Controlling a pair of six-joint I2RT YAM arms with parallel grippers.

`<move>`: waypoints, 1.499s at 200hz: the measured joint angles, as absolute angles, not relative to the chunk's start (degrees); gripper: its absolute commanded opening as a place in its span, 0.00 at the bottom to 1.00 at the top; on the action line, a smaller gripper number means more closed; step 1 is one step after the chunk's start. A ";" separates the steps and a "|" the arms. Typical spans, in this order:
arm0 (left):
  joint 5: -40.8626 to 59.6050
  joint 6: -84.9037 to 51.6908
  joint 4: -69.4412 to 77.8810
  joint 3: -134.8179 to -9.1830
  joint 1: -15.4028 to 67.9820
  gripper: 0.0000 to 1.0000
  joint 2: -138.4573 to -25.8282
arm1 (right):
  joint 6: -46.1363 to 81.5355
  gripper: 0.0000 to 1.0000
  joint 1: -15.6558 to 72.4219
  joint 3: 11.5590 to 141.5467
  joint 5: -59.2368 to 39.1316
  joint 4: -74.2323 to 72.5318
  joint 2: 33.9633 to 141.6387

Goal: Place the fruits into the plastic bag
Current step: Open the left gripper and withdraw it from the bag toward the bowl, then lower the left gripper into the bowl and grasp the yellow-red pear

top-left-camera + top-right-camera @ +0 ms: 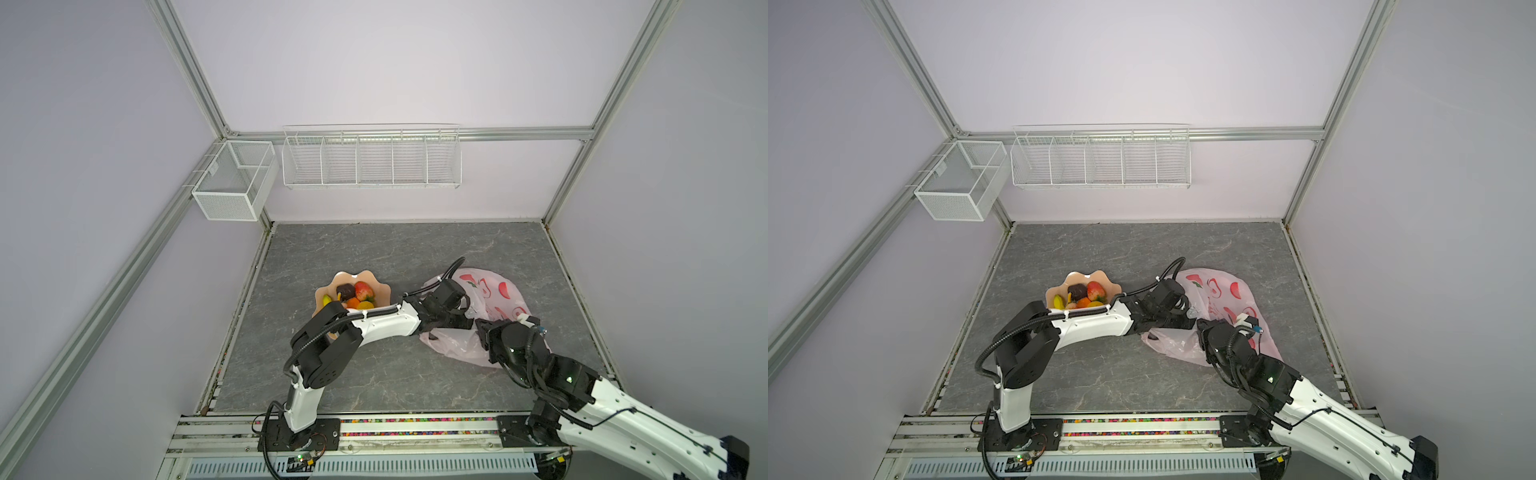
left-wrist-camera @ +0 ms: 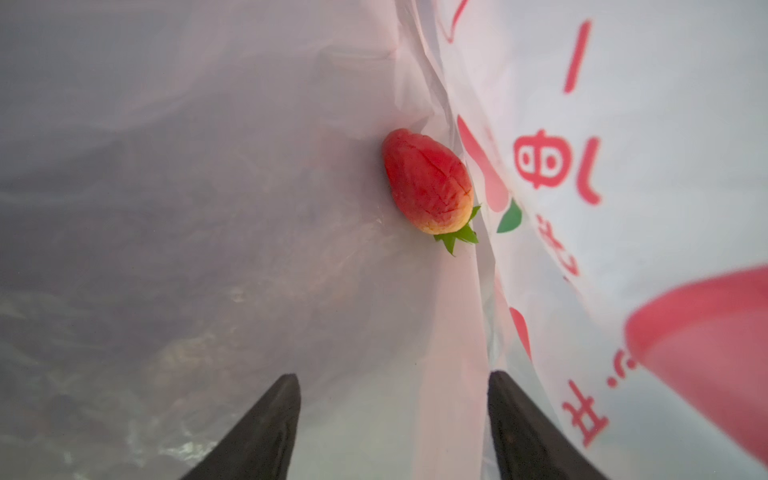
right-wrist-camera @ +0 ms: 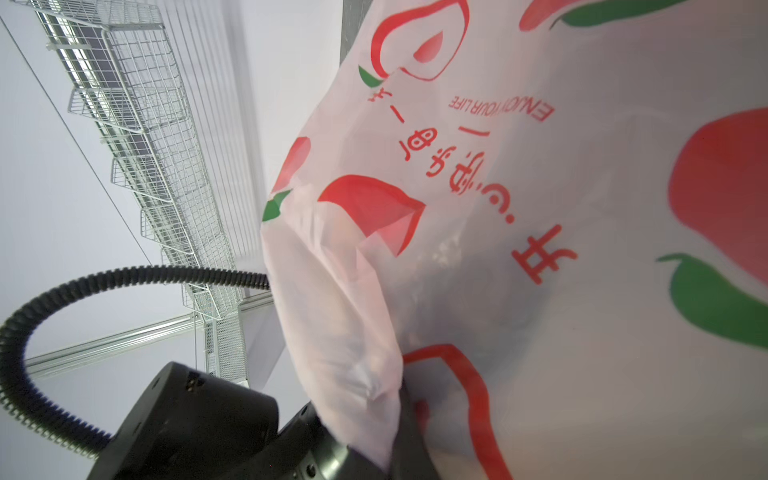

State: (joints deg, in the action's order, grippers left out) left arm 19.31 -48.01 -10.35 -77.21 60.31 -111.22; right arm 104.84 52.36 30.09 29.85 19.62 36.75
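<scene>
The pink plastic bag [image 1: 505, 297] [image 1: 1223, 291] lies at the right of the grey table, its mouth facing the arms. My left gripper [image 2: 393, 376] reaches inside the bag [image 2: 249, 208]; its jaws stand wide apart with nothing between them. Beyond its fingertips [image 2: 286, 399] a red strawberry [image 2: 428, 183] rests on the bag's floor against a fold. My right gripper [image 1: 482, 328] [image 3: 399, 419] is shut on the bag's rim [image 3: 353, 332] and holds it raised. More fruits sit in the dish: a red one, a dark purple one [image 1: 345, 289], an orange one [image 1: 353, 302] and a banana [image 1: 328, 299].
The peach-coloured scalloped dish [image 1: 384, 291] [image 1: 1059, 291] stands left of the bag, partly behind my left arm [image 1: 374, 324]. A white wire rack [image 1: 371, 160] and a mesh box [image 1: 232, 178] hang on the walls. An aluminium rail [image 1: 415, 428] runs along the front.
</scene>
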 measured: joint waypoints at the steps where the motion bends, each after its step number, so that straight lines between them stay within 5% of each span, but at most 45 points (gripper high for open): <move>1: 19.25 -47.77 -10.68 -77.21 60.29 0.71 -111.00 | 104.81 0.06 52.29 30.09 29.82 19.66 36.77; 198: 17.85 -33.78 -31.97 -66.28 49.17 0.69 -80.75 | 103.24 0.06 51.35 31.33 27.31 20.45 44.75; 300: -1.85 -34.11 -52.42 -66.57 34.94 0.92 -64.20 | 102.89 0.06 51.11 31.94 26.85 20.10 45.30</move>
State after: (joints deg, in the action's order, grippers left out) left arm -1.85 -34.11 -52.42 -66.57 34.94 -64.20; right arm 102.89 51.11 31.94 26.85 20.10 45.30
